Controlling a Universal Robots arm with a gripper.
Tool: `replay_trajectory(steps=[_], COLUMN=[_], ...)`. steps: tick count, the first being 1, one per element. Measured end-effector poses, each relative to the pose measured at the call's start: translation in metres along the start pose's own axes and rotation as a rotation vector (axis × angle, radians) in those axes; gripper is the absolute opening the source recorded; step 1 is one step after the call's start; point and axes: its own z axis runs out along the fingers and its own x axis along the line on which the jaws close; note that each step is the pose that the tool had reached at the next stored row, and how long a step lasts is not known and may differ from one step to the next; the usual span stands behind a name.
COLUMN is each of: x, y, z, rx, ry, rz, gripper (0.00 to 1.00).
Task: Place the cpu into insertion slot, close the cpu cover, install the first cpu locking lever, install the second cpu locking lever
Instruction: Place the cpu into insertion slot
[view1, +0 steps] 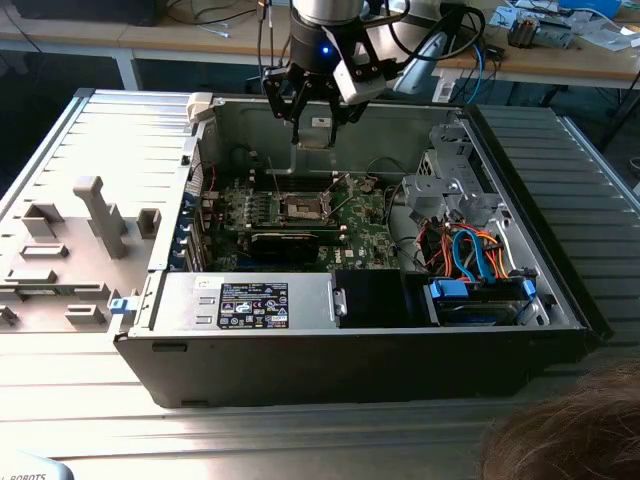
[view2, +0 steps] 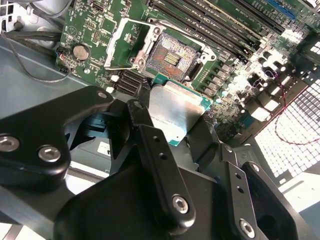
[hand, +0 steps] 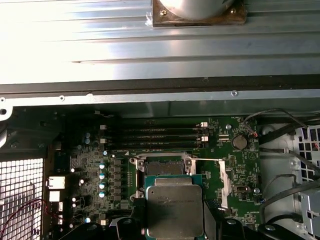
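Here, cpu above open case on ribbed table.

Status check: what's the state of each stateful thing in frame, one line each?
Black-fingered gripper: shut on the cpu.
Flat square silver-topped cpu: held above the board, not seated.
Square dark insertion slot: empty, uncovered.
Thin silvery cpu cover frame: swung open.
Black desktop case: lying with its side open.
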Motion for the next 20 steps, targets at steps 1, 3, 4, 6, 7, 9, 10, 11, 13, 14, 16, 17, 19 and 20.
replay_trajectory(steps=[1,3,4,6,7,9,10,11,13,14,16,17,19,20], x=[0.0004,0.0004,0.0004,0.0004,0.0005,0.0004,0.0004,0.0005,0.0005,0.0006,0.0007,0.001,0.001,0.0011], y=[-0.0001,-0.0002,-0.0002,-0.0002,-0.0003,-0.0003,-0.0003,-0.0004,-0.0005,-0.0005,-0.0008,-0.0015,-0.0027,-0.0034], z=[0.0017,0.0019,0.002,0.0024,0.0027,0.0033,0.0037,0.0041,0.005,0.0054,0.0069,0.0076,0.0084,0.0089], rx=[-0.0001,0.0,0.0,-0.0001,-0.0001,0.0,0.0,-0.0002,0.0001,0.0,-0.0001,0.0001,-0.0001,-0.0001], ry=[0.0,-0.0001,0.0,-0.0001,0.0,0.0,0.0,-0.0001,0.0,-0.0001,-0.0001,0.0,-0.0001,-0.0001], rz=[0.0,0.0,0.0,0.0,0.0,0.0,0.0,0.0,0.0,0.0,0.0,0.0,0.0,0.0], gripper=[0.55,0.55,0.55,0.55,0.55,0.55,0.55,0.55,0.55,0.55,0.55,0.55,0.55,0.55])
